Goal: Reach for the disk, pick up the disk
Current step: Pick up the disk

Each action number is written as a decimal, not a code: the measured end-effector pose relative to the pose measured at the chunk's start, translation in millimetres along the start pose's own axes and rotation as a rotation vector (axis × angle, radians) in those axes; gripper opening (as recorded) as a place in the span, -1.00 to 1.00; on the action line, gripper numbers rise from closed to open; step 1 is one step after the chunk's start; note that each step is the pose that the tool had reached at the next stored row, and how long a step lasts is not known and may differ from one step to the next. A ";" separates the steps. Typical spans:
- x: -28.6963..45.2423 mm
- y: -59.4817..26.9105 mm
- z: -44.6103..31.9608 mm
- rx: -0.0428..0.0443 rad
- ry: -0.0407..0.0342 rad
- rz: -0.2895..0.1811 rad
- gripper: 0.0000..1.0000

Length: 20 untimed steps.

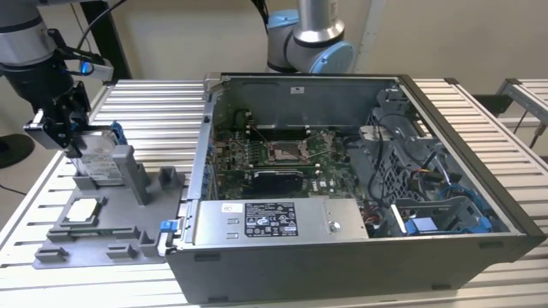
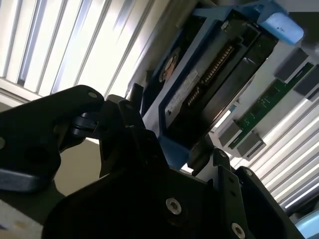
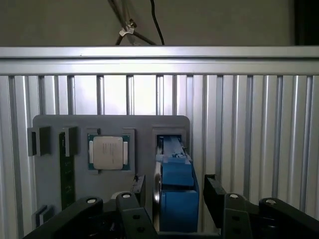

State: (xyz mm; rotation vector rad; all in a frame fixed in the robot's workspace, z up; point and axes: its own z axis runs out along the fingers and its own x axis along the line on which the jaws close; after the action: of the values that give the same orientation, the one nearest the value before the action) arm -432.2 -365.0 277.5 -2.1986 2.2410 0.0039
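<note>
The disk [image 1: 104,158] stands on edge in a slot of the grey fixture [image 1: 120,239] at the exterior view's left, silver with a white label and blue rails. My gripper [image 1: 76,146] hangs right over it, open, with one finger on each side of the disk's upper part. In the first wrist view the blue-railed disk [image 3: 175,172] sits between the two black fingers [image 3: 212,191], with a narrow gap showing on each side. The second wrist view shows the disk's [image 2: 209,79] connector edge and label running between my gripper's [image 2: 177,144] fingers.
An open computer case [image 1: 360,269] fills the middle and right of the slatted metal table [image 1: 154,102]. The fixture also holds a small square silver chip [image 3: 110,152] and a green memory stick [image 3: 66,174]. A second arm's base [image 1: 308,38] stands behind the case.
</note>
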 end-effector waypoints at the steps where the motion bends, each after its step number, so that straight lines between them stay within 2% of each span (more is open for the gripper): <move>1: 0.0 0.0 1.2 0.0000 0.0000 0.000 1.00; 7: 0.0 0.0 6.6 -0.0002 -0.0003 0.000 1.00; 20: 0.0 0.0 8.4 0.0000 -0.0003 0.000 1.00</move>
State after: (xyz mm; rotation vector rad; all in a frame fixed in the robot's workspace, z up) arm -432.2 -365.0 269.0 -2.1984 2.2408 0.0043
